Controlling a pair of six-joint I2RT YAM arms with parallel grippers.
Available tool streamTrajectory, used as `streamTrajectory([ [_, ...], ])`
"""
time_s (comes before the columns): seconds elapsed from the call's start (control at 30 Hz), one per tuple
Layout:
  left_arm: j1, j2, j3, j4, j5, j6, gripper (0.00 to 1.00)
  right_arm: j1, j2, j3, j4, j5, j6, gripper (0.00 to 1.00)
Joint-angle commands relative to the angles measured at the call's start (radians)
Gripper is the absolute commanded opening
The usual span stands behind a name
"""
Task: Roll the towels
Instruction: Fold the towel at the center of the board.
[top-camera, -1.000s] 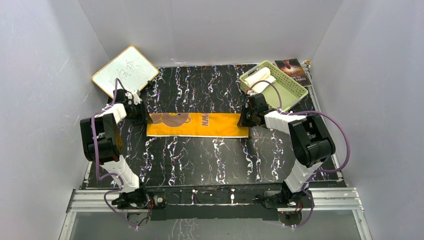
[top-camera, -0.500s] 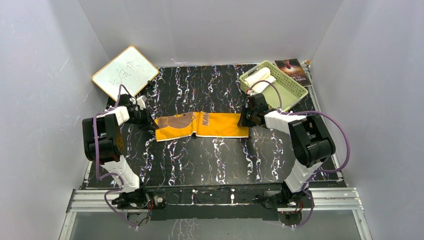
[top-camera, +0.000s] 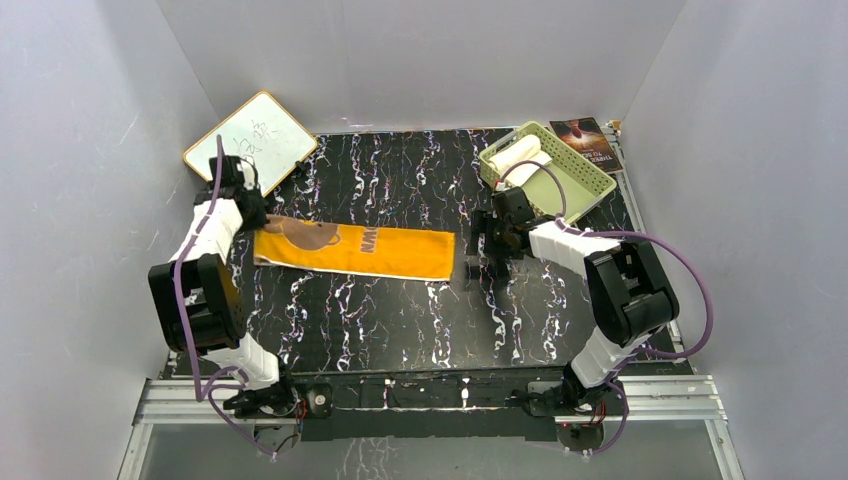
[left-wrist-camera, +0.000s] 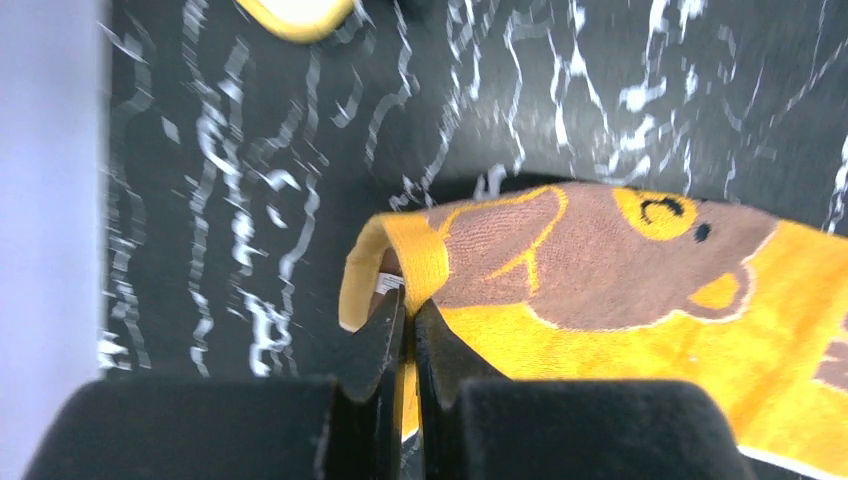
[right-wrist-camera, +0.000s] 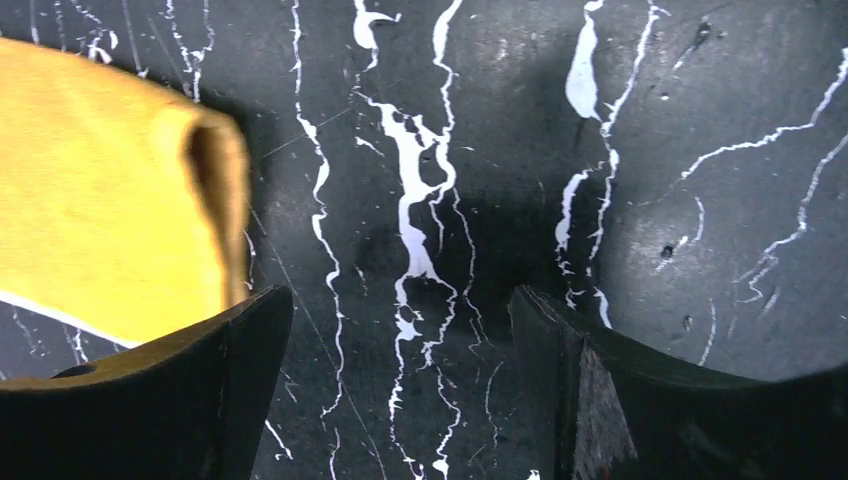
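Observation:
A mustard-yellow towel (top-camera: 355, 250) with a brown bear print lies stretched flat across the black marbled mat. My left gripper (top-camera: 258, 222) is at its left end. In the left wrist view that gripper (left-wrist-camera: 410, 305) is shut on a raised fold of the towel's (left-wrist-camera: 620, 300) edge. My right gripper (top-camera: 484, 262) stands open just right of the towel's right end. Only bare mat lies between its jaws (right-wrist-camera: 400, 300), and the towel's (right-wrist-camera: 100, 180) end sits beside the left finger. A cream-white towel (top-camera: 520, 152) lies rolled in the green basket (top-camera: 585, 182).
A white board with a wooden frame (top-camera: 250, 142) leans at the back left, close behind my left arm. A dark booklet (top-camera: 586, 140) lies behind the basket at the back right. Grey walls close in three sides.
My left gripper shut on the towel's left end and pulled it left. My right gripper opened and let go of the right end. The whole towel has shifted leftward.

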Motion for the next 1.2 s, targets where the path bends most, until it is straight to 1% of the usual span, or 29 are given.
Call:
streamTrajectory([
  [0.0,-0.008,-0.029,0.145,-0.127,-0.112,0.068,0.00,0.001,-0.025,0.063,-0.036,0.079,-0.006,0.79],
  [0.1,-0.055,-0.008,0.213,-0.256,-0.084,0.074,0.00,0.002,-0.031,0.059,-0.037,0.080,-0.016,0.79],
  [0.17,-0.078,0.005,0.230,-0.320,-0.074,0.073,0.00,0.001,-0.033,0.060,-0.036,0.075,-0.020,0.79],
  [0.3,-0.080,-0.016,0.164,-0.278,-0.059,0.071,0.00,0.002,-0.031,0.058,-0.027,0.056,-0.027,0.80],
  [0.4,-0.072,0.002,0.162,-0.252,-0.061,0.074,0.00,0.002,-0.038,0.055,-0.005,0.004,-0.044,0.80],
  [0.6,-0.045,0.092,0.258,-0.254,-0.058,0.088,0.00,0.069,-0.022,0.132,0.014,0.001,-0.087,0.78],
  [0.7,-0.038,0.125,0.302,-0.247,-0.054,0.094,0.00,0.113,-0.002,0.184,0.056,-0.054,-0.086,0.74],
  [0.77,-0.035,0.149,0.336,-0.247,-0.051,0.101,0.00,0.165,0.029,0.236,0.062,-0.086,-0.102,0.71],
  [0.83,-0.031,0.177,0.361,-0.245,-0.048,0.107,0.00,0.226,0.071,0.300,0.043,-0.091,-0.115,0.64],
  [0.87,-0.029,0.190,0.371,-0.243,-0.047,0.111,0.00,0.249,0.113,0.325,0.039,-0.097,-0.116,0.56],
  [0.93,-0.025,0.216,0.388,-0.235,-0.045,0.118,0.00,0.274,0.165,0.364,0.041,-0.118,-0.101,0.35],
  [0.97,-0.022,0.228,0.396,-0.233,-0.043,0.120,0.00,0.279,0.186,0.372,0.050,-0.141,-0.090,0.27],
  [1.0,-0.021,0.240,0.402,-0.227,-0.039,0.124,0.00,0.280,0.207,0.379,0.056,-0.152,-0.082,0.21],
  [1.07,-0.018,0.267,0.413,-0.217,-0.029,0.131,0.00,0.281,0.242,0.386,0.059,-0.163,-0.074,0.13],
  [1.17,-0.014,0.297,0.422,-0.189,-0.016,0.136,0.00,0.279,0.278,0.378,0.059,-0.160,-0.075,0.05],
])
